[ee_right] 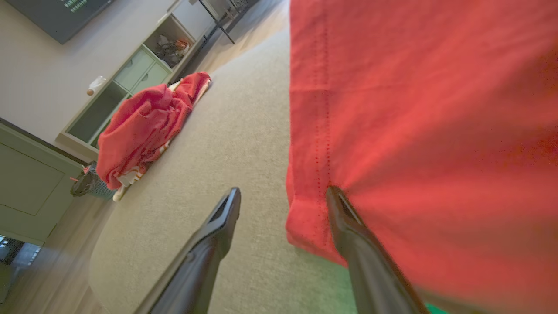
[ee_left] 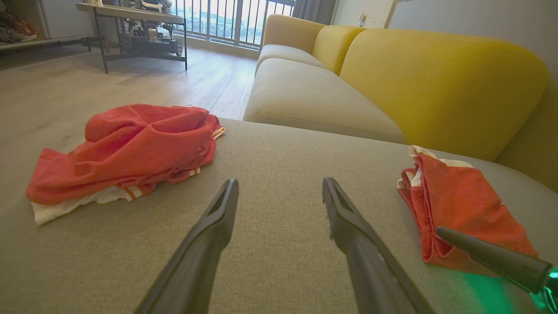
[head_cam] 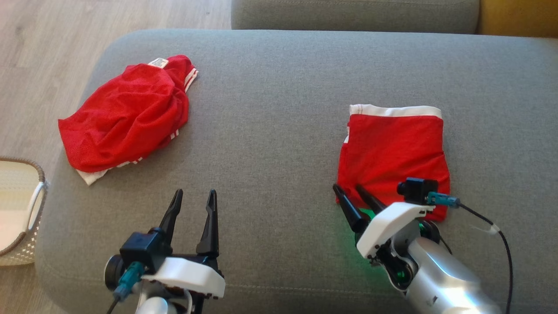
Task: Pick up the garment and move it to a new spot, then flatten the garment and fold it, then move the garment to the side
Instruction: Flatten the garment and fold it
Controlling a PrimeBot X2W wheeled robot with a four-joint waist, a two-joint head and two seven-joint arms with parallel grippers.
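Folding looks finished on the folded garment [head_cam: 394,152]: it lies as a neat red rectangle, white waistband at the far edge, flat on the grey cushion [head_cam: 270,131], just ahead of the right pincer [head_cam: 347,187] and to its right; by my reading it already sits off to the side, so little or nothing is left for it; a crumpled garment [head_cam: 126,117] lies well ahead and to the left of the left pincer [head_cam: 195,192], neither flattened nor folded, and is probably the next job. The right pincer stands wide and holds nothing; it is low at the folded garment's near left corner, one finger over the hem, the other over bare cushion beside it; its forearm angles in from the lower right. The left pincer is wide too and empty, fingers pointing away over bare cushion, apart from both garments.
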